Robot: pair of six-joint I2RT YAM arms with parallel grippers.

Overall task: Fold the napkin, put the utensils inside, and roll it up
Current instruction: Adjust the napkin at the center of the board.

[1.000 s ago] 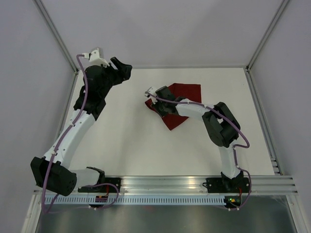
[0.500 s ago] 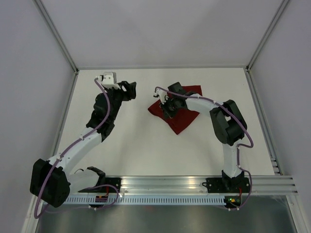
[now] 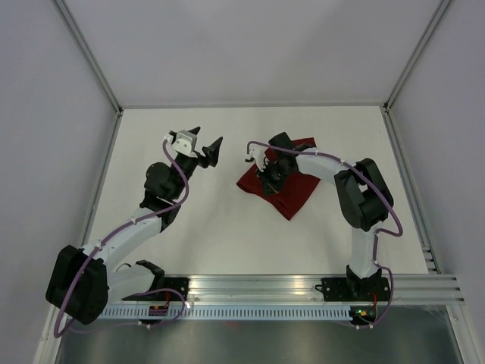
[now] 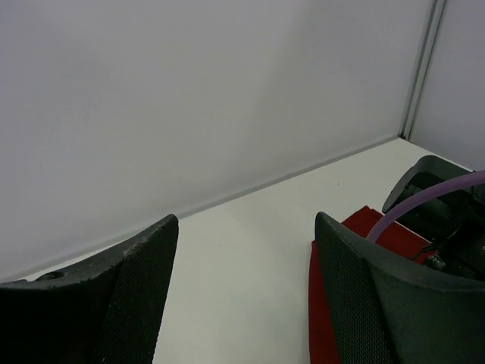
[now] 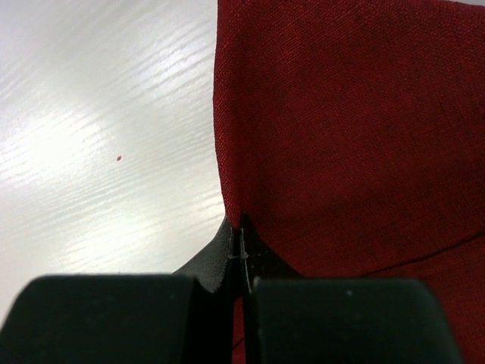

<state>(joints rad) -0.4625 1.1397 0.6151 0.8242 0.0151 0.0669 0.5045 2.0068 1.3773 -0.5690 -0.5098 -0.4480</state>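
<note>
Red napkin [image 3: 292, 199] partly hidden under right pincer [image 5: 241, 244], clamped on its edge; left pincer [image 3: 206, 141] spread wide, empty.

right hand [image 3: 267, 173] rests on the dark red napkin [image 3: 297, 189], left hand [image 3: 206, 141] spread wide nearby.

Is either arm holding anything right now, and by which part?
The right end effector is shut on the napkin, pinching its edge. The left end effector is open and holds nothing.
</note>
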